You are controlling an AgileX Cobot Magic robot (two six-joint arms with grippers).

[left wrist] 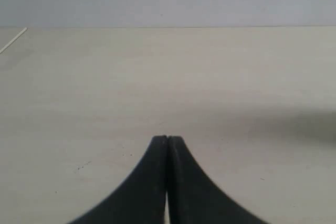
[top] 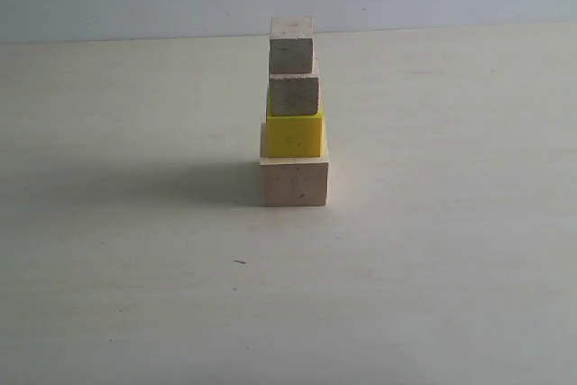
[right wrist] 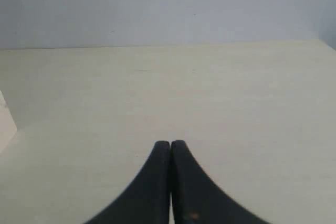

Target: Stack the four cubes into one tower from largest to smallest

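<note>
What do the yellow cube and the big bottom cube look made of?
The big bottom cube looks like bare, unfinished wood: pale, matte, faintly speckled. The yellow cube is evenly bright with no grain visible; painted wood or plastic, cannot tell which.

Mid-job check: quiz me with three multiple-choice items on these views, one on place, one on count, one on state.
1. What rests directly on the large wood cube? A. yellow cube B. red cube C. nothing
2. How many cubes form the tower? A. two B. three C. four
3. The left claw is: A. open B. shut and empty C. shut on a cube
Answers: 1 A, yellow sits right above it; 2 C, four levels show; 3 B, its jaws meet with nothing between.
</note>
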